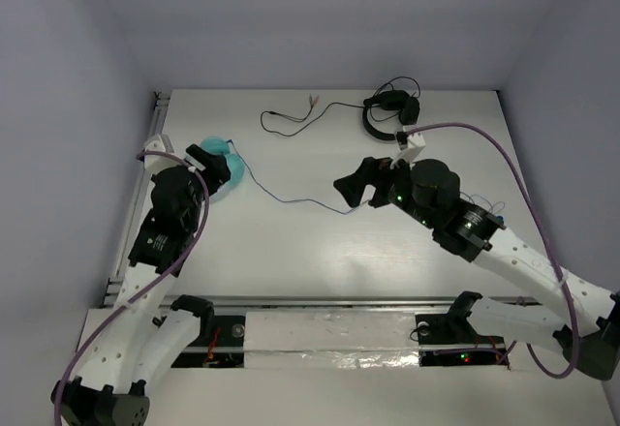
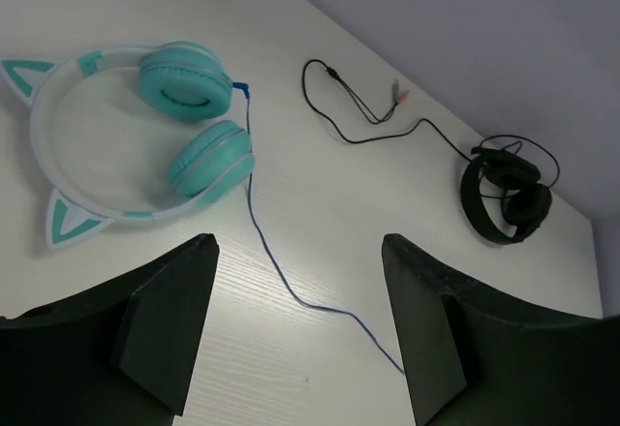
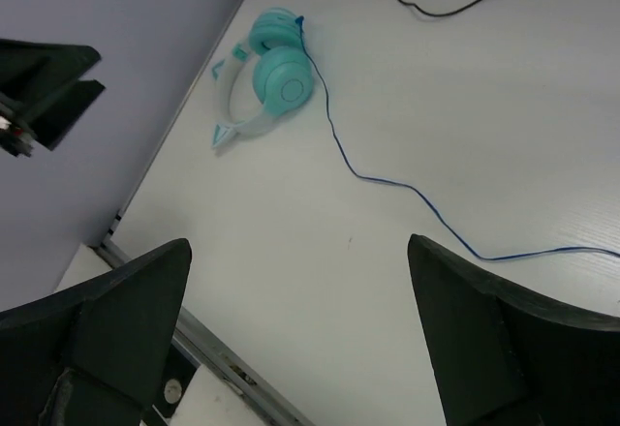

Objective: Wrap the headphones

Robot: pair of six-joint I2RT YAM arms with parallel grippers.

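Teal headphones (image 2: 208, 155) sit near the table (image 1: 387, 252) left edge, cable (image 2: 254, 215) trailing inward.

The teal over-ear headphones (image 2: 208, 158) lie flat at the far left of the table (image 2: 320, 203), close to its left edge. The pale headband (image 2: 44, 145) carries two cat-ear points with teal centres. The round ear cups (image 2: 184, 82) sit close together, turned in towards the band's arc. The thin dark blue cable (image 2: 281, 271) leaves a cup and trails loose, unwrapped, rightwards towards the table's middle.
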